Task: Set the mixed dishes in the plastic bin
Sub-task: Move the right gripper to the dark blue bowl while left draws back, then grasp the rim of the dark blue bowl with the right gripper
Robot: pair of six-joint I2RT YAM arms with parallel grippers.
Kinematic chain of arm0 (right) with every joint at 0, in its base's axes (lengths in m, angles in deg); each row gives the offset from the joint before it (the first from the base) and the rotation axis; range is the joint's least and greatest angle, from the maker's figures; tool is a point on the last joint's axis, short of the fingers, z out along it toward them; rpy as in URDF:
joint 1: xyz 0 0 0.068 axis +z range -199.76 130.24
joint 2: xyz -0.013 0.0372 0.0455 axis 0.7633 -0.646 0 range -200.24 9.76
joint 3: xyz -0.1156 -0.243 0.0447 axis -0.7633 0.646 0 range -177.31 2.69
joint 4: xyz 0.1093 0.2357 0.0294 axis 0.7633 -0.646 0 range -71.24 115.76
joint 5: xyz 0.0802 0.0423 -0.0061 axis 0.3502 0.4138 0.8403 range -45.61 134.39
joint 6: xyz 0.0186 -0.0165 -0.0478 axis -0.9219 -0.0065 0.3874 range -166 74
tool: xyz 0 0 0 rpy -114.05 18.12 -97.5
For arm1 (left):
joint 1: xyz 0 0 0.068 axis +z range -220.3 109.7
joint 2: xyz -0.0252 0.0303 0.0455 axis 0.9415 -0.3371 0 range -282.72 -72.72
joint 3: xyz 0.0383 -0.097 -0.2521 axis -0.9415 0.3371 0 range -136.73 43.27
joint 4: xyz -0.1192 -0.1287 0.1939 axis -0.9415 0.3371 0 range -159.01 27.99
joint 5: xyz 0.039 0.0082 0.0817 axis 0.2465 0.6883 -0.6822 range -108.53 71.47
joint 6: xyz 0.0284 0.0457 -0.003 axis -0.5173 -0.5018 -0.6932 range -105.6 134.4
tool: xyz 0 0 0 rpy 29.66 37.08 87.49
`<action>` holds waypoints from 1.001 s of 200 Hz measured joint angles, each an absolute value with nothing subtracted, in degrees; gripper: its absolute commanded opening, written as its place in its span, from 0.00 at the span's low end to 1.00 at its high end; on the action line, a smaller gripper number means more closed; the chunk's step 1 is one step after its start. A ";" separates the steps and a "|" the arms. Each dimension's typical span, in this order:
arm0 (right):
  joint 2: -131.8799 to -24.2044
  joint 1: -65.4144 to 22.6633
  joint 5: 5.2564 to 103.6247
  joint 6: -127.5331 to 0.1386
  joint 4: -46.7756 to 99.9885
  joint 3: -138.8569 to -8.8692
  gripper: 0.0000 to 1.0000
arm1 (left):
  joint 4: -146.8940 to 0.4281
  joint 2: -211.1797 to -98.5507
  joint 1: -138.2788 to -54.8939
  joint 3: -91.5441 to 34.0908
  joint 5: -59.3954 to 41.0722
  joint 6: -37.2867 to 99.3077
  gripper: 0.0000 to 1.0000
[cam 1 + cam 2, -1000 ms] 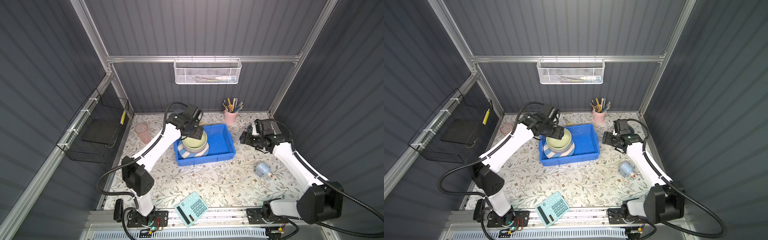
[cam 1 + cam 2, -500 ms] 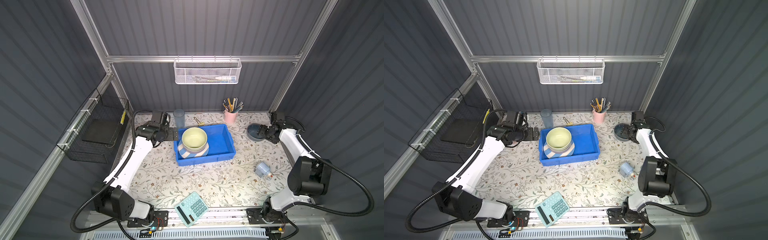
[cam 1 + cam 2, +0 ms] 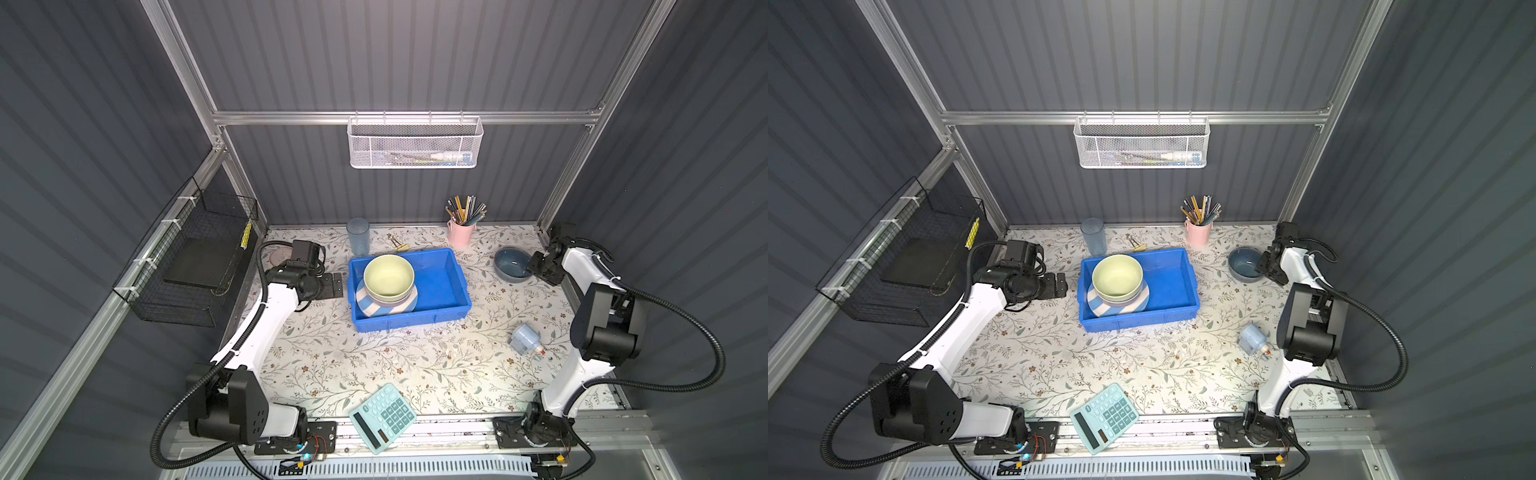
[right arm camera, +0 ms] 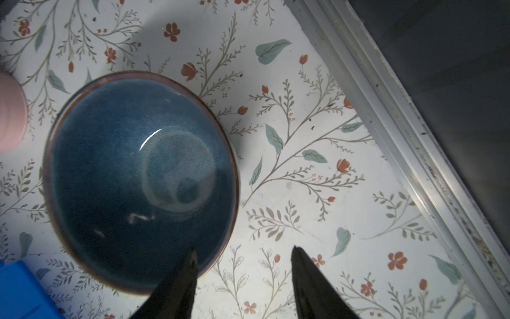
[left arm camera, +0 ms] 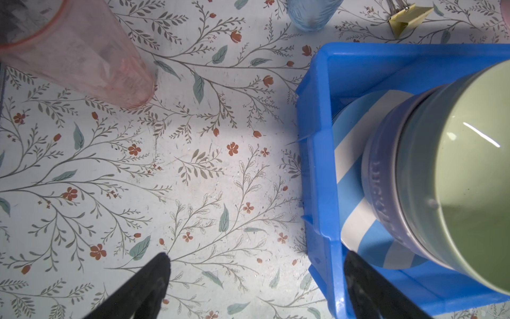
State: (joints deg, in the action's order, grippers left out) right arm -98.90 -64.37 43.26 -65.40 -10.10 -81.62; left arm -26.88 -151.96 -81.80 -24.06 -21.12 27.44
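Dark-blue bowl [image 4: 124, 165]: rim just below right gripper [image 4: 244, 248] jaws, not yet between them

Floral table [image 3: 332, 353] bears blue bin [image 3: 415, 321], dark-blue bowl [image 3: 512, 264], blue tumbler [image 3: 358, 237], calculator [image 3: 382, 417]

A mint-green calculator [image 3: 383, 417] lies at the table's front edge — a pink cup of pencils [image 3: 460, 232] stands at the back.

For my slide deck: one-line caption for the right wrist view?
Right gripper, jaws open, hovers just above the rim of the dark-blue bowl on the floral table mat.
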 measured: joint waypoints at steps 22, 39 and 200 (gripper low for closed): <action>-101.53 -65.16 44.64 -65.48 -9.93 -82.52 0.47 | -28.28 -151.66 -81.52 -22.77 -20.82 27.16 0.99; -103.32 -65.33 45.80 -65.35 -9.84 -83.70 0.45 | -29.03 -151.57 -81.41 -21.83 -20.77 26.94 0.99; -107.84 -65.38 50.98 -66.12 -10.34 -86.52 0.06 | -30.38 -151.59 -79.01 -20.93 -20.36 26.35 0.99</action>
State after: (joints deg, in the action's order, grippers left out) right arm -107.84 -65.38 50.98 -66.12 -10.34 -86.52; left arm -30.38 -151.59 -79.01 -20.93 -20.36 26.35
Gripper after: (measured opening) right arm 0.101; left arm 0.987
